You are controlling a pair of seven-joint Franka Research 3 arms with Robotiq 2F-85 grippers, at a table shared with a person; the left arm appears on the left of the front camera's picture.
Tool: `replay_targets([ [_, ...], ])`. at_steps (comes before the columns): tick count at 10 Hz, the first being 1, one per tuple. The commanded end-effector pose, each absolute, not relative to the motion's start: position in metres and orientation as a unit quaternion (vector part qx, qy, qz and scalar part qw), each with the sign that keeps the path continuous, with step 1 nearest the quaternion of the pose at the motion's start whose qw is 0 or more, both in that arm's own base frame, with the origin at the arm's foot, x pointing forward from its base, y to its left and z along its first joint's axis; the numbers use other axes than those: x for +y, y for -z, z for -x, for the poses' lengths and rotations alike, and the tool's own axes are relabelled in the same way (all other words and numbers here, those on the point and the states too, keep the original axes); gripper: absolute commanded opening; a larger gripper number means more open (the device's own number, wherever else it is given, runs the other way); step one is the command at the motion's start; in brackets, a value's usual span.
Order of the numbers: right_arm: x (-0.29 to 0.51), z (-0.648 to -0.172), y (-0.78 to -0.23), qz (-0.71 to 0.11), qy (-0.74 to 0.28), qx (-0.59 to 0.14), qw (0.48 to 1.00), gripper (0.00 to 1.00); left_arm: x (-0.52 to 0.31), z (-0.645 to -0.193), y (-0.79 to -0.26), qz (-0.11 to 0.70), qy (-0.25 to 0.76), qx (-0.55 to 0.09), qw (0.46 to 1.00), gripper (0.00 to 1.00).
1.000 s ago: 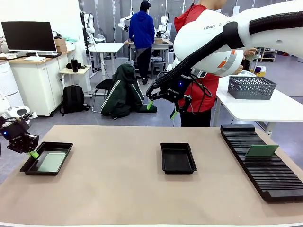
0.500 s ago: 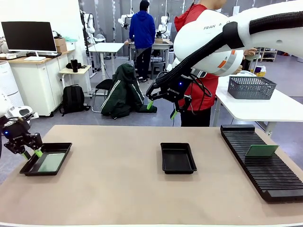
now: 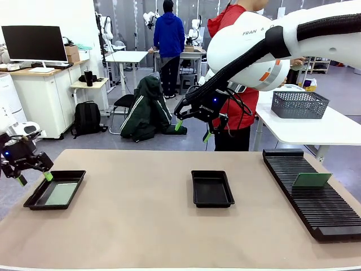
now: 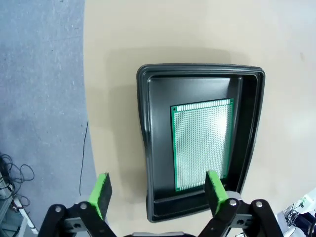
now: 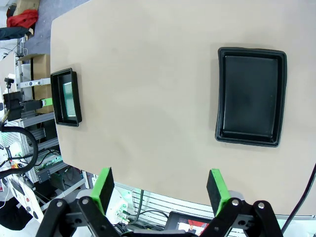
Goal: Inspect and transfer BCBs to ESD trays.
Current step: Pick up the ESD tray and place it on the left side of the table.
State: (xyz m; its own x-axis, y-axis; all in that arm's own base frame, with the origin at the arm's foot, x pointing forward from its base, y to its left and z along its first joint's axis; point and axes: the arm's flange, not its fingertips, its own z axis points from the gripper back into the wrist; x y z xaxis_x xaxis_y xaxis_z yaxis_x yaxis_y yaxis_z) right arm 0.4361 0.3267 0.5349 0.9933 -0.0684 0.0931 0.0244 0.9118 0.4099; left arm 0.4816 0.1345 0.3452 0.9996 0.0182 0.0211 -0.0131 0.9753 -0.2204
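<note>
A green BCB (image 3: 61, 193) lies flat in the black ESD tray (image 3: 34, 198) at the table's left end. My left gripper (image 3: 35, 178) hovers open just above that tray's far left rim and holds nothing. In the left wrist view the BCB (image 4: 202, 143) rests on the floor of the tray (image 4: 143, 123), below my open left gripper (image 4: 158, 193). A second ESD tray (image 3: 212, 189) sits bare mid-table. Another BCB (image 3: 311, 179) stands on edge in the black slotted rack (image 3: 321, 212). My right gripper (image 3: 193, 131) hangs open, high over the table's far edge, and shows again (image 5: 160, 190) above both trays (image 5: 251, 96).
A person in a red jacket (image 3: 240, 113) stands at the far side behind my right arm. A white side table with a wire basket (image 3: 299, 104) stands at the back right. Bare tabletop stretches between the two trays.
My left gripper has opened and lifted up and to the left, off the left tray, leaving the BCB lying flat inside. The right arm has not moved.
</note>
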Motion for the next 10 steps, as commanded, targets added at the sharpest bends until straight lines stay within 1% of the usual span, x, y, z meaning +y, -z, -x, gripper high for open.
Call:
replay_targets([
  [1, 0.329, -0.437, -0.535, -0.202, 0.032, -0.054, 0.977, 1.0, 0.128, -0.472, -0.371, 0.085, -0.005, -0.005, 0.996, 1.0],
  [5, 0.329, -0.437, -0.535, -0.202, 0.032, -0.054, 0.977, 1.0, 0.111, -0.467, -0.431, 0.044, 0.003, -0.002, 0.999, 1.0],
  [7, 0.329, -0.437, -0.535, -0.202, 0.032, -0.054, 0.977, 1.0, 0.102, -0.466, -0.452, 0.023, 0.001, -0.002, 1.0, 1.0],
  [9, 0.329, -0.437, -0.535, -0.202, 0.032, -0.054, 0.977, 1.0, 0.096, -0.466, -0.465, 0.022, 0.0, 0.01, 1.0, 1.0],
  [10, 0.329, -0.437, -0.535, -0.202, 0.032, -0.054, 0.977, 1.0, 0.103, -0.466, -0.455, 0.034, 0.006, -0.01, 0.999, 1.0],
])
